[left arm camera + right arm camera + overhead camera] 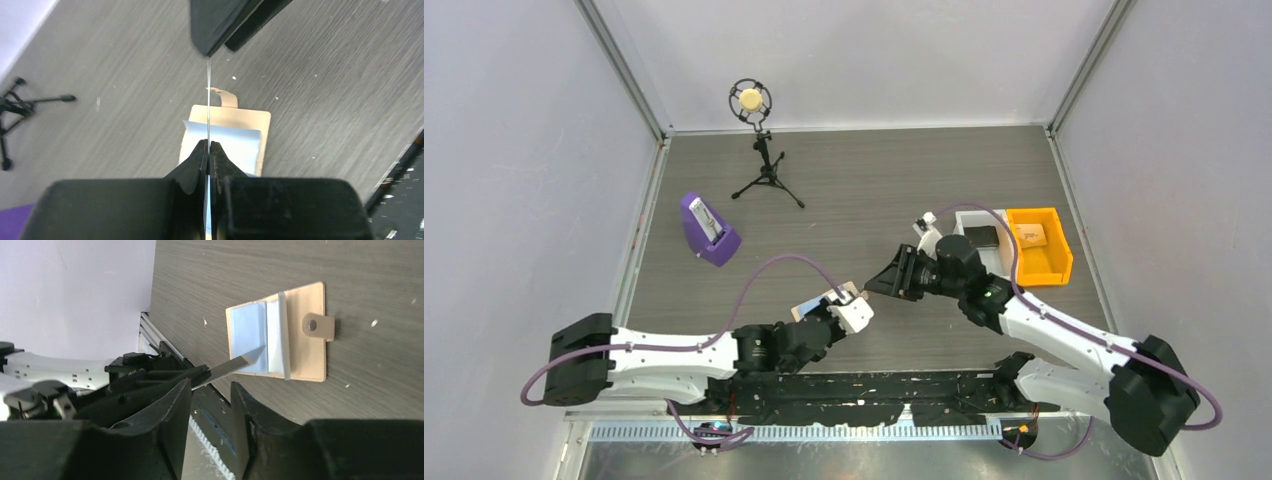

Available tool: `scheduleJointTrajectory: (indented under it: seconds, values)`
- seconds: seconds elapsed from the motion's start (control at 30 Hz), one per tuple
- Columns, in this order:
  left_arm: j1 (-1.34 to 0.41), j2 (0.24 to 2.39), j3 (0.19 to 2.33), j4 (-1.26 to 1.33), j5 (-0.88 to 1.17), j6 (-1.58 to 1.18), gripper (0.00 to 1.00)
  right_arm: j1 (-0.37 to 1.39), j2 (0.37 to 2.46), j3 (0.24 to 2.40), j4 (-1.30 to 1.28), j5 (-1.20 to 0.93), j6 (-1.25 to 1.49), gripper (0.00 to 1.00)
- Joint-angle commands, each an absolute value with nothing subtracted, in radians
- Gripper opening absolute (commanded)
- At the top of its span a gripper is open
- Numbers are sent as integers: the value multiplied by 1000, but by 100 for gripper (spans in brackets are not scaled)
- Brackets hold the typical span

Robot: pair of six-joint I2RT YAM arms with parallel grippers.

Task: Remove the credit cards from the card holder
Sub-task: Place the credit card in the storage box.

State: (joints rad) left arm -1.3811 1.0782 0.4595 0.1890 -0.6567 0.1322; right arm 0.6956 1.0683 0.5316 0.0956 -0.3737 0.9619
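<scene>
Now the left gripper [207,146] pinches a card [235,366] above the open card holder [300,340] lying flat on the table [225,270]. Edge-on, the card's face is unreadable. The right gripper [211,385] is spread by its far end; whether they touch is unclear.

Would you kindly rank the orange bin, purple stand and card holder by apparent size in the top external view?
Orange bin: largest, then purple stand.
Card holder: smallest, though partly hidden under the left pincer.
</scene>
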Motion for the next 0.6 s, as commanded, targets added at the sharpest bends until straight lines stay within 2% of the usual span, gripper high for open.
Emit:
scheduleJointTrajectory:
  seconds: [0.0,0.17,0.33,0.43,0.57]
  values:
    - [-1315,950,495,116,-503,-111,0,673,947,569,83,-338,737,45]
    - [-1211,828,473,62,-301,-294,0,651,823,524,86,-339,627,50]
    - [-1150,752,457,64,-135,-427,0,615,761,456,227,-476,616,52]
    - [-1147,730,480,13,-87,-450,0,606,756,483,219,-568,542,52]
    - [-1139,740,528,-105,-23,-444,0,603,755,579,77,-675,368,46]
